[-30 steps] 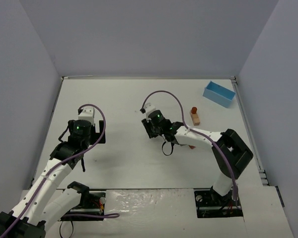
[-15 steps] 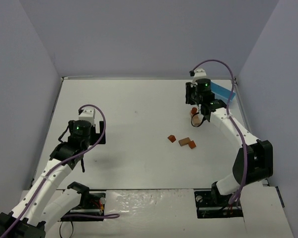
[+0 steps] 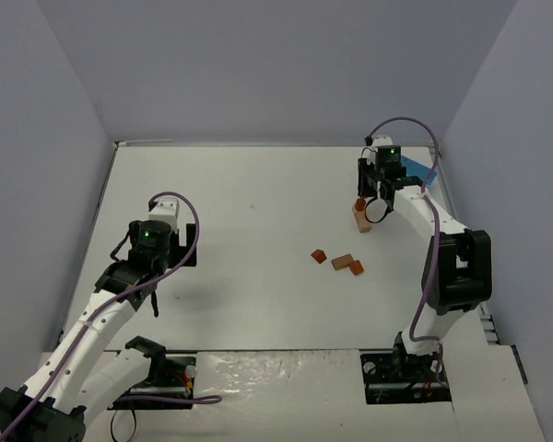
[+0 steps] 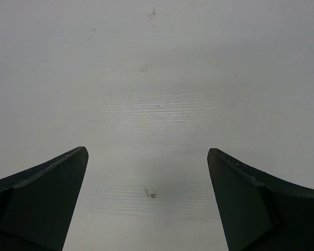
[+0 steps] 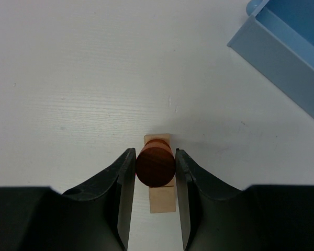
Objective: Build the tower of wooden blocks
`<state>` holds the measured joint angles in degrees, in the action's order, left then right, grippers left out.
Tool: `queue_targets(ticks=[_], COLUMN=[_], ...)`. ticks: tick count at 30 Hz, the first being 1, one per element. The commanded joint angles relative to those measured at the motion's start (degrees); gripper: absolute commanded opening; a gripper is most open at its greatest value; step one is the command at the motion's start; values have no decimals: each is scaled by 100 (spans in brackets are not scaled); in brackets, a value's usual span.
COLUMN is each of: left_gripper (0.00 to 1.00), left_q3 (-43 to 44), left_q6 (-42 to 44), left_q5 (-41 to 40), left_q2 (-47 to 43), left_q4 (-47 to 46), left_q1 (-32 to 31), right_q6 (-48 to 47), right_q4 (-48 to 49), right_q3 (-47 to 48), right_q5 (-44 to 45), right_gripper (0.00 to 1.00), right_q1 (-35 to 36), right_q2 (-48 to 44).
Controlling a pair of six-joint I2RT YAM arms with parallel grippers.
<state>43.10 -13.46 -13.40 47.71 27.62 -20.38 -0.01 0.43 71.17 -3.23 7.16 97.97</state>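
Note:
A reddish round-topped block [image 5: 155, 166] stands on a tan block [image 5: 162, 200] at the far right of the table. My right gripper [image 5: 155, 152] reaches down over this pair, its fingers pressed against both sides of the reddish block [image 3: 359, 203]. Three small orange-brown blocks lie loose near the middle right: one [image 3: 319, 256] alone, two [image 3: 342, 261] [image 3: 356, 268] touching. My left gripper [image 4: 147, 154] hangs wide open over bare table on the left side [image 3: 146, 290], with nothing between its fingers.
A light blue open box [image 5: 288, 57] sits at the far right corner, just beyond the stacked pair and partly behind my right arm [image 3: 422, 170]. Grey walls close the table on three sides.
My right arm has swung from the table's middle to the far right and now sits over the reddish block. The three loose blocks it covered now show. The left arm has barely moved.

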Motion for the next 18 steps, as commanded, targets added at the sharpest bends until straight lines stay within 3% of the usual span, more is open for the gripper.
queue_targets(ticks=[1, 18], left_gripper=[97, 97], left_q3=[366, 384], left_q6=[110, 133], left_q5=[-115, -84], left_q2=[51, 160], left_q4=[-248, -274], left_q1=[25, 69], right_q6=[-122, -174], right_q4=[154, 203], right_q3=[282, 205], right_q5=[-104, -97], right_gripper=[0, 0], right_q1=[-21, -91], right_q2=[4, 247])
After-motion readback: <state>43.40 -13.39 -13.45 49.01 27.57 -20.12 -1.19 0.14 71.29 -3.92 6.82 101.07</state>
